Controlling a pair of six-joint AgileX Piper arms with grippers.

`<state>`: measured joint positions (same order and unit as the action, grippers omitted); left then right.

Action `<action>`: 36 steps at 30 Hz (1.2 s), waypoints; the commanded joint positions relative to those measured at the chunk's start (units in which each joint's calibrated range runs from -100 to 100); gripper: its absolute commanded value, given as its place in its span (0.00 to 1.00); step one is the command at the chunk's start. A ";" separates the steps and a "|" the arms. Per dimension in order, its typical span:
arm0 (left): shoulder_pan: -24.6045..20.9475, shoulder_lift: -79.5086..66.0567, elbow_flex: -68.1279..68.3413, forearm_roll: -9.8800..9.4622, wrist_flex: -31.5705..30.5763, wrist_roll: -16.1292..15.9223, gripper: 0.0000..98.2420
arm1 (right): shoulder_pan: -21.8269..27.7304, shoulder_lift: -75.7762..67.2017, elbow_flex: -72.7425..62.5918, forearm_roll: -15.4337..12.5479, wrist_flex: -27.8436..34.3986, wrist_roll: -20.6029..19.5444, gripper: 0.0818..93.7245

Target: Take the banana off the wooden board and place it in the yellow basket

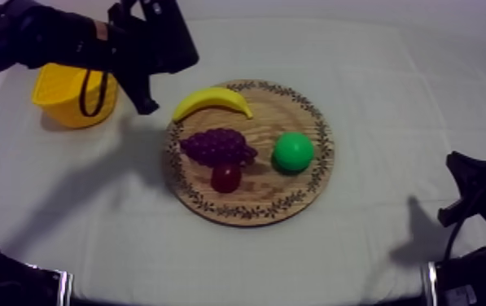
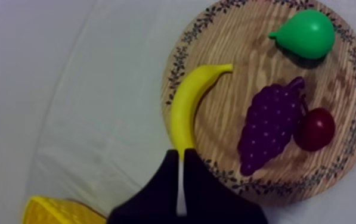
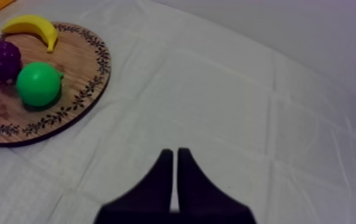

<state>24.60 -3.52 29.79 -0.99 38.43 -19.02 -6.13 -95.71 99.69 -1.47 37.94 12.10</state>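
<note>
1. The banana (image 1: pixel 212 100) lies on the wooden board (image 1: pixel 295 194) at its 11 o'clock rim.
2. Left gripper (image 2: pixel 180 158), fingers together, hovers by its near end; right gripper (image 3: pixel 175 155) is likewise closed.
3. Likely light, stiff, slick; grasp mid-curve.

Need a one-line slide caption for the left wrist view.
Left tool, shut, at the near end of the banana on the wooden board, with grapes, small red fruit and pear alongside.

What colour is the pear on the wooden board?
The pear is bright green; the left wrist view shows it best.
</note>
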 commanded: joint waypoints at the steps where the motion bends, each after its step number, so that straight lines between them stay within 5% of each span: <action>1: 0.20 1.91 -0.15 -0.15 -0.37 0.87 0.03 | 0.01 -0.04 -0.03 -0.02 0.04 -0.01 0.00; 15: 1.77 5.81 -1.08 -2.14 -0.59 5.18 0.06 | 0.01 -0.04 -0.03 -0.02 0.04 -0.01 0.00; 26: 0.93 4.38 -3.77 -2.78 1.97 7.34 0.53 | 0.01 -0.04 -0.03 -0.02 0.04 -0.01 0.00; 36: 0.90 6.90 -4.78 -3.41 1.36 7.49 0.59 | 0.01 -0.04 -0.03 -0.02 0.04 -0.01 0.00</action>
<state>25.50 2.75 25.07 -4.47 39.64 -11.51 -6.13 -95.71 99.69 -1.47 37.94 12.08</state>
